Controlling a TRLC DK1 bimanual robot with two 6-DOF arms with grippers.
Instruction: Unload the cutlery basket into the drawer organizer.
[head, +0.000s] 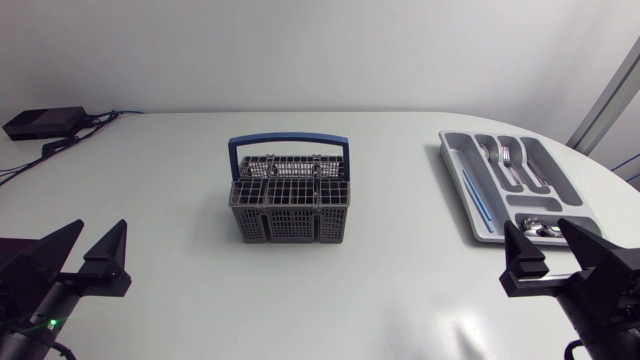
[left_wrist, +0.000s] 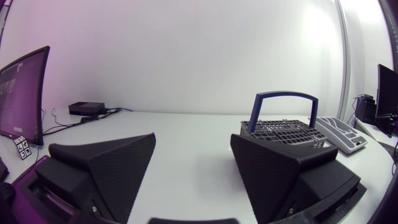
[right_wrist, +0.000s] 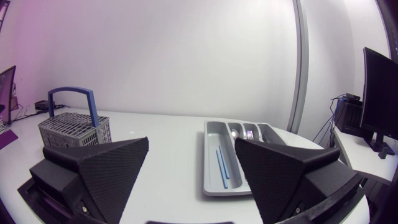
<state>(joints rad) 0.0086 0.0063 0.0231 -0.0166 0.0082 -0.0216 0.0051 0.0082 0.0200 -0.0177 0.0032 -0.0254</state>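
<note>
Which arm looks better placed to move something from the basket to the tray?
Probably the right: the right hand, open, sits beside the tray, while the basket stands mid-table.

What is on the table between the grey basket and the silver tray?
Nothing. In the head view the stretch of white table between the cutlery basket and the drawer organizer is bare; the right wrist view shows the same.

Matt plastic mesh basket (head: 290, 210), shiny metal cutlery (head: 510, 162) — organizer (head: 453, 157) seemingly plastic.
</note>
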